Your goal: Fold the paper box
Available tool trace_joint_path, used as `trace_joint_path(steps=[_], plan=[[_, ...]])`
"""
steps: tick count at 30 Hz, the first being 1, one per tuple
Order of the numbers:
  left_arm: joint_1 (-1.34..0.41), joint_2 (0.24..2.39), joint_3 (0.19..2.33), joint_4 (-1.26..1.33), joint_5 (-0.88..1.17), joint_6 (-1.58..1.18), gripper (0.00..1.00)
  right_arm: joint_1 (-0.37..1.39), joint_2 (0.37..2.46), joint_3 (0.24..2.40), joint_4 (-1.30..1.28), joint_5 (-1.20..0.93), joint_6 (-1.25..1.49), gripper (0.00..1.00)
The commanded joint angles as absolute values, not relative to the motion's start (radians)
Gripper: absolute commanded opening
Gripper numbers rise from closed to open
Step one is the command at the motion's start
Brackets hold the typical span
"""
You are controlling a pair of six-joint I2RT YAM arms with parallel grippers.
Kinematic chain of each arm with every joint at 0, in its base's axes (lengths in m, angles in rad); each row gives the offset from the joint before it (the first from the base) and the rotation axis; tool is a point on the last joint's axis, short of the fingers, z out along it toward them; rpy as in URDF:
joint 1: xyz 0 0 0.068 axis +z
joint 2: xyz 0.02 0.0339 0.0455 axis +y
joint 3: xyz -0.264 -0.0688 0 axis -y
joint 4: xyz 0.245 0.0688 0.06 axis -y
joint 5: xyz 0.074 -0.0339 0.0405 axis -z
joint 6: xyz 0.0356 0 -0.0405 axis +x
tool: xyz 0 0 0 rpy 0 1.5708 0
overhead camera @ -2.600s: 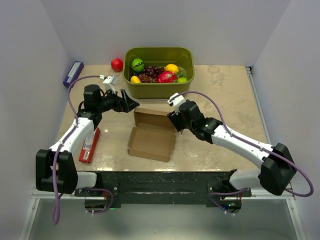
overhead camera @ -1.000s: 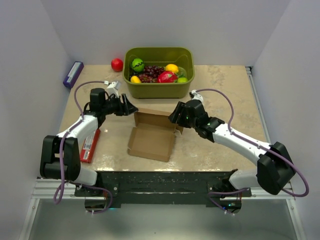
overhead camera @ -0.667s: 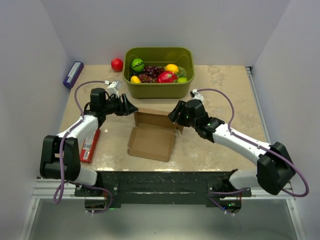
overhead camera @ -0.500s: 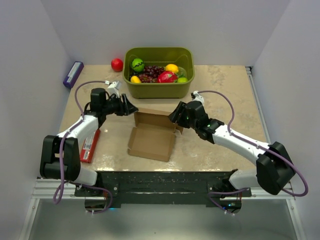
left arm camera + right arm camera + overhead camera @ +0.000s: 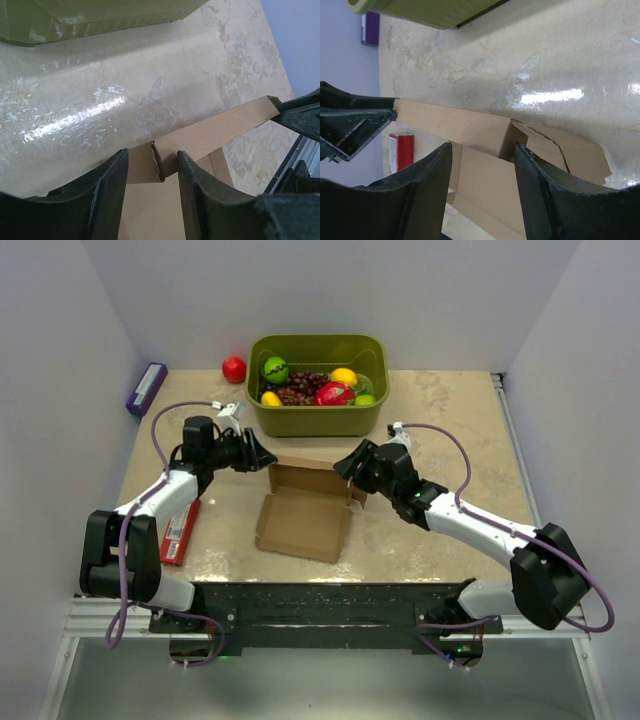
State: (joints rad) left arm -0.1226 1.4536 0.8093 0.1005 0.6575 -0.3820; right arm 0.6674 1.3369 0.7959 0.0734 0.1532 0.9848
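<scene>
Marbled beige tabletop [image 5: 450, 410]: paper box [image 5: 303, 515] lies open mid-table. Left gripper [image 5: 265, 453] straddles its far-left corner, right gripper [image 5: 347, 468] the far-right. Both pincers apart, cardboard between the fingers.

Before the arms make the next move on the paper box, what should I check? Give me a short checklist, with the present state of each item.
1. Left gripper around the left end of the paper box rear wall: ok.
2. Right gripper around the right end of that wall: ok.
3. Jaws closed on the cardboard: not ok, both stand open with gaps.
4. Rear wall upright: ok.
5. Green tub apart from the box: ok, bare table between.
6. Red pack out of the way: ok, left of the box.
</scene>
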Motion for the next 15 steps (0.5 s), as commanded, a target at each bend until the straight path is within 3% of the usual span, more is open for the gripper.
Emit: trace_joint_path(steps=[1, 7, 15], plan=[[-0.137, 1.453, 0.811, 0.098, 0.655, -0.361, 0.48, 0.658, 1.333, 0.776, 0.186, 0.163, 1.038, 0.56], [-0.14, 1.453, 0.811, 0.097, 0.657, -0.359, 0.47, 0.653, 1.387, 0.801, 0.225, 0.153, 1.063, 0.55], [-0.146, 1.448, 0.811, 0.095, 0.658, -0.359, 0.47, 0.653, 1.413, 0.785, 0.302, 0.144, 1.135, 0.42]])
